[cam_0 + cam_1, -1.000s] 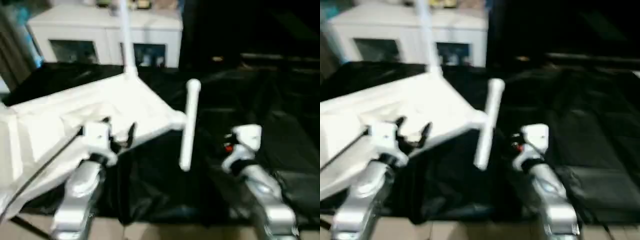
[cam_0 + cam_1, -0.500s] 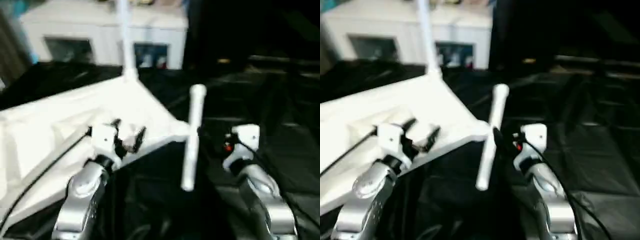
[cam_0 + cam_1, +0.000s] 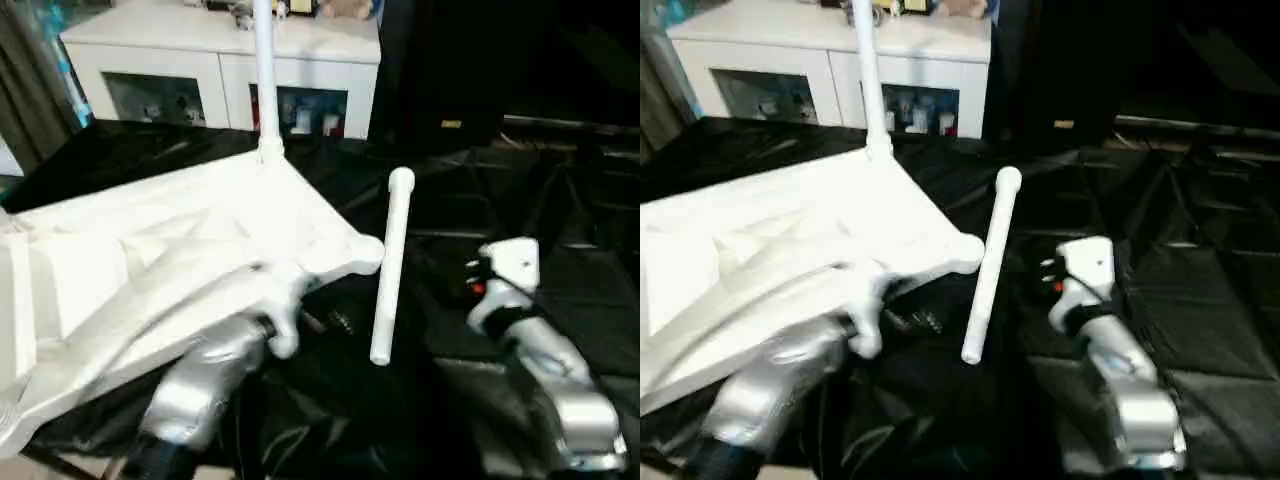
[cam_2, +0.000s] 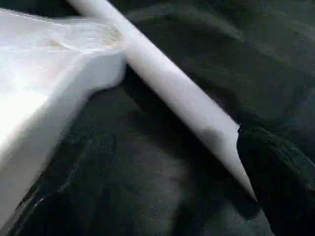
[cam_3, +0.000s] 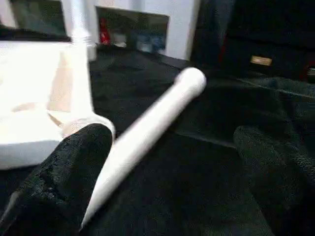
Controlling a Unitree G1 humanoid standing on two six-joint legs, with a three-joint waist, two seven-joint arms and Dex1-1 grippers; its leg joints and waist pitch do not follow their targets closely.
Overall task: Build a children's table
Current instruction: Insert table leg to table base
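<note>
Leg-fitting step: loose leg (image 3: 388,268) mid-frame beside tabletop (image 3: 180,250) corner socket. Right gripper (image 5: 172,162) jaws apart, empty; left gripper (image 3: 325,322) apart, empty. Next: grasp leg, align socket.

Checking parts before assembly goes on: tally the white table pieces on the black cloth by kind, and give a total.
Tabletop: 1
Legs standing upright in a corner socket: 1
Legs lying loose on the black cloth: 1
Total: 3 pieces
</note>
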